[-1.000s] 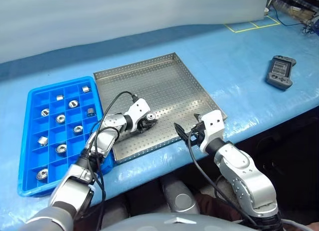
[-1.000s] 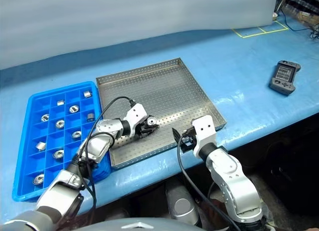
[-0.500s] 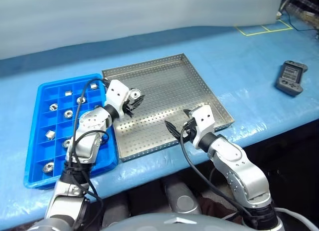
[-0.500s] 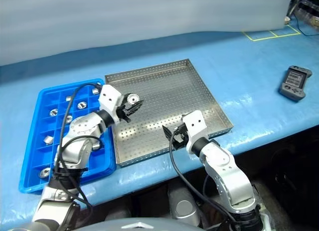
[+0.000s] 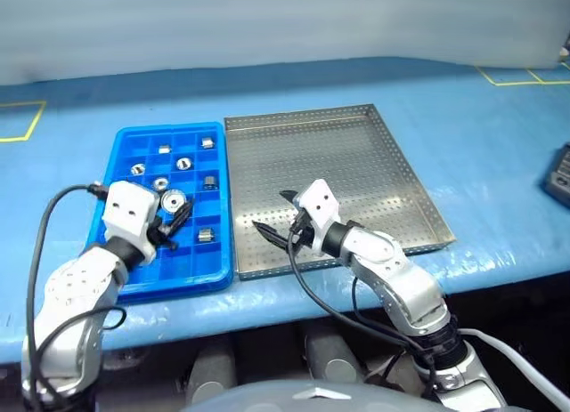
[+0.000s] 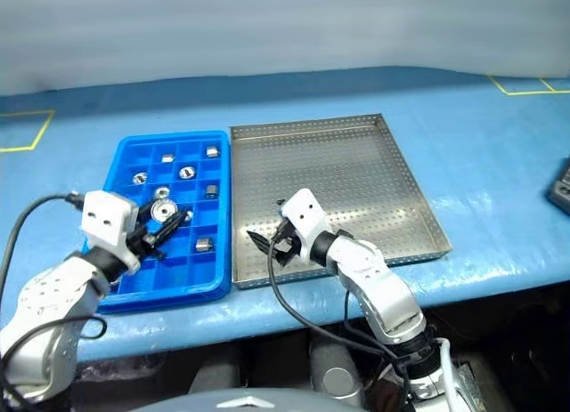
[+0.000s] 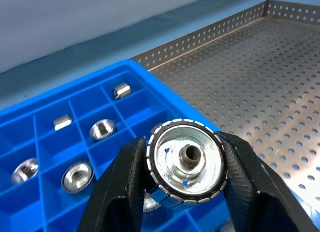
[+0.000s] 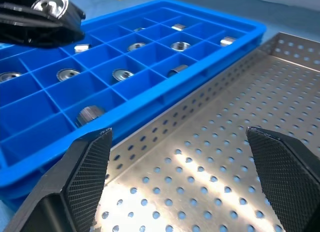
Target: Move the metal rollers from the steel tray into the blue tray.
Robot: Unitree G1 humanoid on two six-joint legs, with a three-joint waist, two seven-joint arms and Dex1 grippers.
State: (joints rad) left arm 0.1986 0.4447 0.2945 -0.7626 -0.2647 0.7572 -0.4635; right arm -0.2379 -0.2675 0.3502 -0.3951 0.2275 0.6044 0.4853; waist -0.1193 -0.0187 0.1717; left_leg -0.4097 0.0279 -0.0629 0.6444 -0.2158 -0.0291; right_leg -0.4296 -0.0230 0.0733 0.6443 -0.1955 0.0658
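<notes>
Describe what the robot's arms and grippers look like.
Both arms are jointed silver-grey metal segments with dark joints. Each wrist carries a white boxy housing, and a black cable loops along each arm. The left gripper and right gripper each have two black fingers with textured pads.

Head cameras looked down from six o'clock over both trays; wrist cameras sat close, sharing the blue tray [image 8: 150, 86].

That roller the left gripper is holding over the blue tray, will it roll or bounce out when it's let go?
The metal roller is round with a ribbed rim, so dropped on edge it would probably roll. The blue tray has walled compartments, which should stop it. It looks solid and shiny, likely heavy for its size and slick; the left gripper should release low.
</notes>
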